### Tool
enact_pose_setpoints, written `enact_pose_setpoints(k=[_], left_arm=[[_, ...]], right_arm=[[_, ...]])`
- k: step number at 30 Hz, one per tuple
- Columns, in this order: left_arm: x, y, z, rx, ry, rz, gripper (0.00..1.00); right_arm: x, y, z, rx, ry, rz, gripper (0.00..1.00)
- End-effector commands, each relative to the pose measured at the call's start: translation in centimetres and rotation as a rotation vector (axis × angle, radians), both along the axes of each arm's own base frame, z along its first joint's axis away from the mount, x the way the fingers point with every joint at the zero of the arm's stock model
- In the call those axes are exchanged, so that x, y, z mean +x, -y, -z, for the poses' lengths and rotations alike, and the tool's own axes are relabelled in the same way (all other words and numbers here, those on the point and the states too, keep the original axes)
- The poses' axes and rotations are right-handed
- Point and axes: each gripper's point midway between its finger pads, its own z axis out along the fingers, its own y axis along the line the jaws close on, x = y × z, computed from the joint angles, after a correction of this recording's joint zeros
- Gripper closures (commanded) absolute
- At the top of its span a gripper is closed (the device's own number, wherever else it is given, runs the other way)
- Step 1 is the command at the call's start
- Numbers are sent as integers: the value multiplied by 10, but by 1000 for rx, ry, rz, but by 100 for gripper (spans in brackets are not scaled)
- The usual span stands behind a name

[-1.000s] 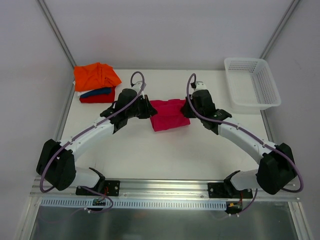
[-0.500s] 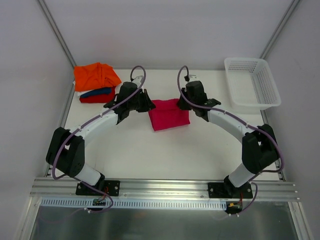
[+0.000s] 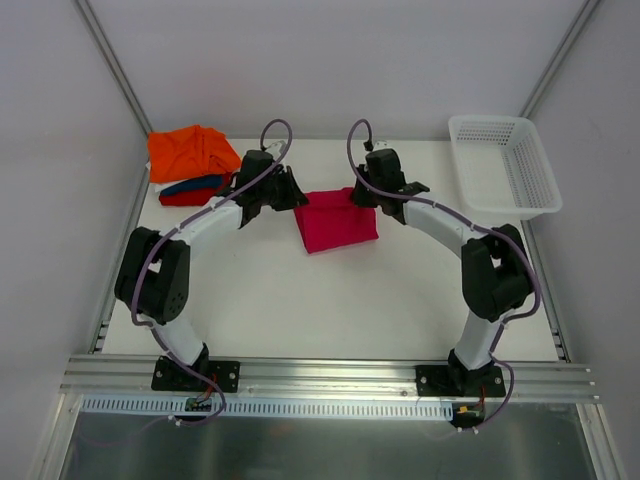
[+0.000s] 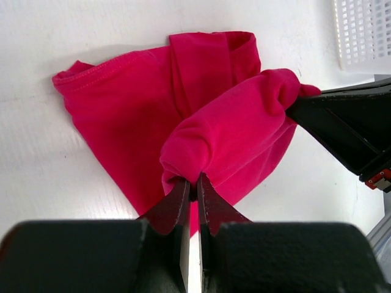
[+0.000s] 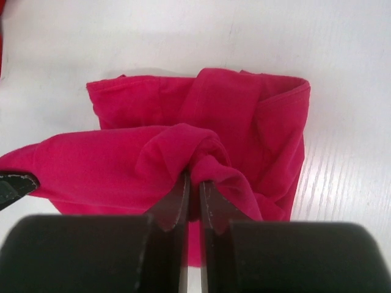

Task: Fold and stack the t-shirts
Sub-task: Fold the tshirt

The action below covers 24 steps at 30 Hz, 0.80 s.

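1. Top external view, nearest the arm bases: a stretch of bare white tabletop (image 3: 330, 310).
2. Farther out, at mid-table, the magenta-pink t-shirt (image 3: 338, 228) lies as a compact, partly folded rectangle. Its long axis runs left to right between the two arms.
3. Both pincers meet the shirt at its far edge.
   - The left pincer (image 3: 290, 192) is clamped on the left end of a bunched roll of the pink cloth. Its wrist view shows the jaws pinched together with fabric caught at the tips.
   - The right pincer (image 3: 358, 195) is clamped the same way on the right end of that roll.
4. The roll spans from one pincer to the other and appears lifted off the layers under it. The rest of the shirt lies from the pincers back toward the arm bases. I judge a fold is being carried over to the far edge. The next move would need both ends lowered evenly and let go together, or the edge will land skewed.
5. At the far left corner is a stack with the orange t-shirt (image 3: 190, 150) on top, the white and dark blue t-shirts (image 3: 197, 184) under it and the red t-shirt (image 3: 195, 197) at the bottom. It sits apart from the pink shirt, and the left arm is the nearer one.
6. At the far right stands the white mesh basket (image 3: 497, 208).
7. Count: five t-shirts, one basket, two pincers.
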Motion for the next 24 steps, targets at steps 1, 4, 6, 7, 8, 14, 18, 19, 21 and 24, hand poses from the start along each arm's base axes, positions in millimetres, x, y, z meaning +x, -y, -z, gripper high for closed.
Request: enact_pose_setpoints(k=[1, 4, 6, 7, 8, 14, 18, 19, 21, 24], left_arm=[[25, -10, -8, 9, 53, -4, 100], [45, -14, -1, 15, 49, -21, 92], [63, -16, 9, 8, 26, -34, 42], [71, -15, 5, -6, 31, -32, 29], [76, -19, 15, -1, 14, -43, 21], [77, -23, 20, 4, 0, -52, 5], [64, -26, 20, 5, -10, -54, 5], [58, -27, 20, 1, -12, -51, 5], [52, -29, 20, 6, -12, -56, 5], [39, -33, 22, 7, -22, -52, 5]], right_arm=[[33, 19, -11, -36, 62, 64, 100], [58, 15, 0, -31, 49, 74, 99], [68, 15, 14, -34, -7, 77, 75], [74, 14, 20, -38, -21, 81, 70], [81, 11, 29, -44, -36, 85, 61], [74, 13, 36, -39, -45, 92, 52], [55, 23, 43, -49, -61, 95, 53], [52, 24, 41, -44, -56, 93, 53], [44, 28, 33, -38, -42, 96, 53], [33, 35, 24, -46, -28, 103, 53]])
